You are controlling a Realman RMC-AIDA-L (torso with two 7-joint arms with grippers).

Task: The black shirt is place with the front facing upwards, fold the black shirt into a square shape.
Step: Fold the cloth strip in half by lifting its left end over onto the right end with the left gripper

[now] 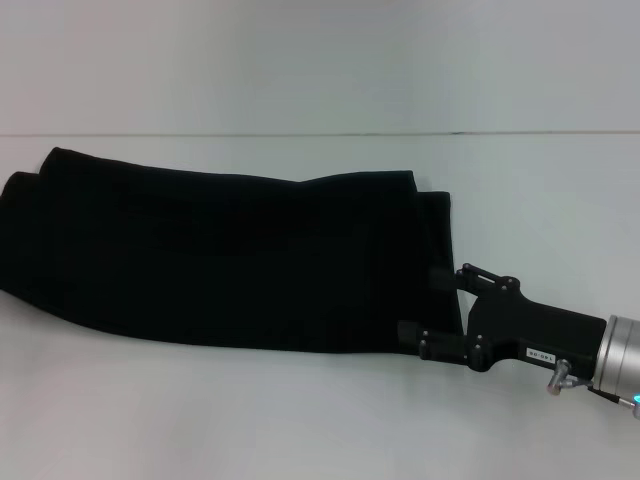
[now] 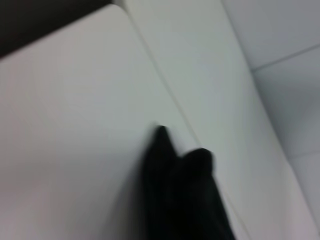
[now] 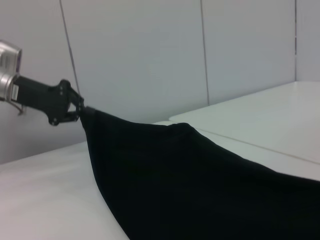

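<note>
White table (image 1: 300, 420), grey wall behind. Shirt (image 1: 230, 260) folded into a long band. Right gripper (image 1: 445, 310) is open over its right edge. Left gripper (image 3: 80, 111) pinches the shirt's raised far corner.

Almost nothing could be read. The right gripper (image 1: 440, 310) carried a small white label (image 1: 538, 355) on the side of its black body, printed with dark characters too small to make out; it may have been a serial or model code. The black shirt (image 1: 230, 260) lay folded with only plain black cloth showing, and no lettering could be seen on it in any view. The white table (image 1: 300, 420) bore no marks or signs.
</note>
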